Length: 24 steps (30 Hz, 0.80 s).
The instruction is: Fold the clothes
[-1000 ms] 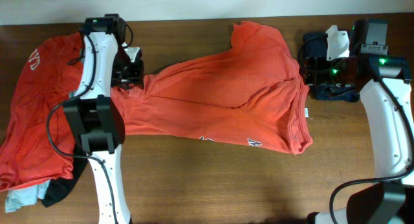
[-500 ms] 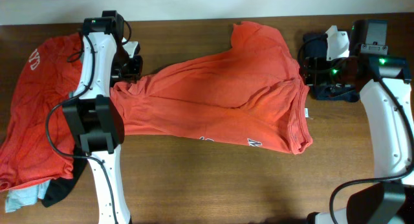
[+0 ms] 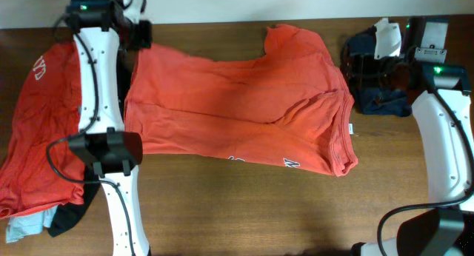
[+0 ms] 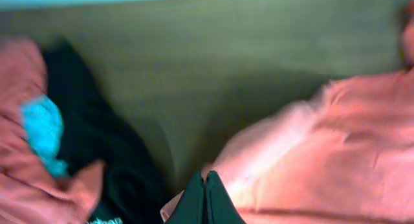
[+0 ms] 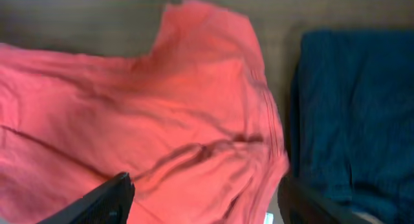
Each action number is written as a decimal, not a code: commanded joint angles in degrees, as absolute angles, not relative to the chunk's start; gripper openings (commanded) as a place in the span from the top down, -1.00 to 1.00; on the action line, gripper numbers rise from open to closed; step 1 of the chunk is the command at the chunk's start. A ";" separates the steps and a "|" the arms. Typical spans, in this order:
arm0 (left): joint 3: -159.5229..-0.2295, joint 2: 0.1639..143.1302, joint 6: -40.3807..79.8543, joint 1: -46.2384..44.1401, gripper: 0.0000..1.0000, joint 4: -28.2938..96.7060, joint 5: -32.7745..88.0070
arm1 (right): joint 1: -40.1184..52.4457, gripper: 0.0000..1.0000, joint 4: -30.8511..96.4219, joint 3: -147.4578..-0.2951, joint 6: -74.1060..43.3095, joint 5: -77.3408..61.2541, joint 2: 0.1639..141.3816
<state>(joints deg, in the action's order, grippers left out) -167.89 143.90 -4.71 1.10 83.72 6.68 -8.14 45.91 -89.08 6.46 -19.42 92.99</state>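
Note:
A large orange-red T-shirt (image 3: 244, 108) lies spread across the middle of the table, white lettering peeking out at its front edge. My left gripper (image 3: 141, 35) is at the shirt's far left corner, shut on the hem; in the left wrist view its fingertips (image 4: 206, 179) pinch the orange cloth (image 4: 323, 140). My right gripper (image 5: 204, 185) hangs open near the shirt's right edge (image 5: 162, 101), with nothing between its fingers. A navy piece (image 3: 385, 100) lies under the right arm.
Another orange-red shirt (image 3: 37, 137) lies heaped at the left, over a black piece (image 3: 70, 215) and a pale grey-blue piece (image 3: 22, 228). The table's back edge (image 3: 222, 23) is close behind the left gripper. Bare wood (image 3: 259, 211) runs along the front.
My left gripper shut on the shirt's left edge and pulled it back and to the left, drawing the bunched left side out flat. The right arm has just begun to move.

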 commanded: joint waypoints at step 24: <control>-171.37 143.55 -4.84 -1.85 0.99 83.15 7.05 | -4.25 -0.51 6.33 -91.92 -3.51 -22.50 120.68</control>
